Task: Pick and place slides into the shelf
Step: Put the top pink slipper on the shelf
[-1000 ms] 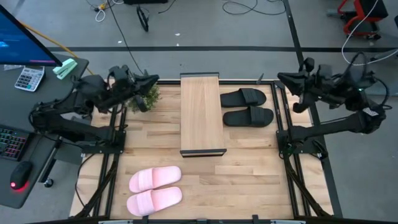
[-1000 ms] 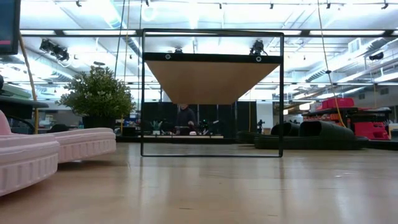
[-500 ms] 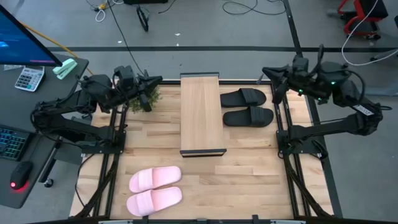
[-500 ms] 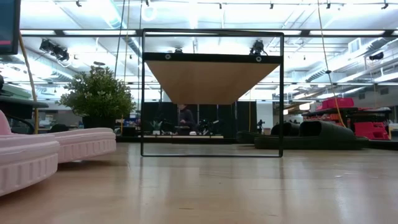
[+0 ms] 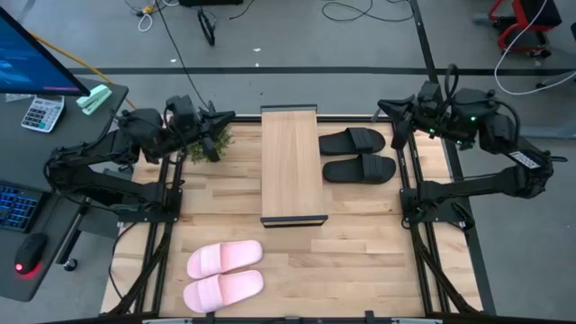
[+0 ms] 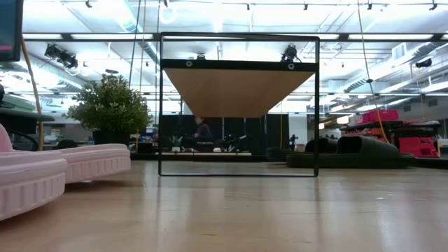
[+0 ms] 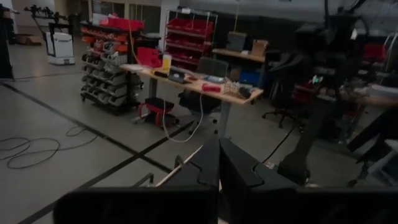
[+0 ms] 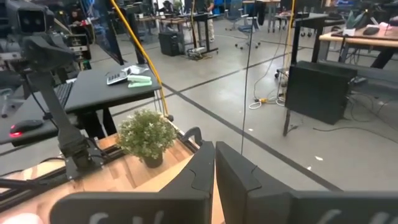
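Note:
The shelf [image 5: 292,165] stands mid-table, its plank top running near to far; the low view shows its black frame [image 6: 238,91] on the tabletop. Two black slides [image 5: 355,155] lie side by side, soles down, right of the shelf, also in the low view [image 6: 350,150]. Two pink slides [image 5: 223,274] lie soles down at the near left, close to the low camera [image 6: 63,164]. My left gripper [image 5: 229,117] hovers shut above the far left corner; its fingers [image 7: 219,162] meet. My right gripper [image 5: 382,106] hovers shut above the far right corner, by the black slides; its fingers [image 8: 214,165] meet too.
A small potted plant [image 5: 211,141] stands at the far left of the slatted table [image 5: 360,234], just under my left gripper. A desk with a keyboard, mouse and calculator [image 5: 40,112] flanks the table's left side. Bare wood lies near and right of the shelf.
My right gripper has swung toward the table's left edge, coming in over the far right corner, and has tipped slightly downward. The slides and the shelf have stayed where they were.

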{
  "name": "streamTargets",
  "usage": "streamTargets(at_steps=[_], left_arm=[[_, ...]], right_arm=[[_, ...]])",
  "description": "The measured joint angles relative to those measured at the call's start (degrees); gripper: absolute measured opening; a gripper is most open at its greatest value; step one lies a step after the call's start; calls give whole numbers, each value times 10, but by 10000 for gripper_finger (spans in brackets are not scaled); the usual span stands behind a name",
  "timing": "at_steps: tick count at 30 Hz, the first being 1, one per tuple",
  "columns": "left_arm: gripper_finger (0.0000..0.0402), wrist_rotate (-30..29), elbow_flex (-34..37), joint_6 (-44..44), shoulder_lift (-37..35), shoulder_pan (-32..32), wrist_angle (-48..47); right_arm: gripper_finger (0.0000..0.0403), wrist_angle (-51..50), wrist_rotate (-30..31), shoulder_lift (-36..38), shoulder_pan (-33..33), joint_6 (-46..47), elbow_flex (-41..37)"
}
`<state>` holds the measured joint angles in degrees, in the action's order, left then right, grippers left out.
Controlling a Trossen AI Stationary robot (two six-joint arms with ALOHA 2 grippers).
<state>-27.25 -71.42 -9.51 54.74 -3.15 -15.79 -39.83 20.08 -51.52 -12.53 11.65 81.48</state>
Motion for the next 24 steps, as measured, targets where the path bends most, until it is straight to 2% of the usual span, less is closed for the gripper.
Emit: streamTargets(at_steps=[9, 14, 24], left_arm=[[17, -1, 0, -2, 0, -12, -31], [15, -1, 0, -4, 0, -13, -68], [48, -1, 0, -63, 0, -13, -193]], right_arm=[[23, -32, 0, 0, 0, 55, 0], [23, -114, 0, -7, -3, 109, 0], [23, -290, -3, -49, -32, 173, 0]])
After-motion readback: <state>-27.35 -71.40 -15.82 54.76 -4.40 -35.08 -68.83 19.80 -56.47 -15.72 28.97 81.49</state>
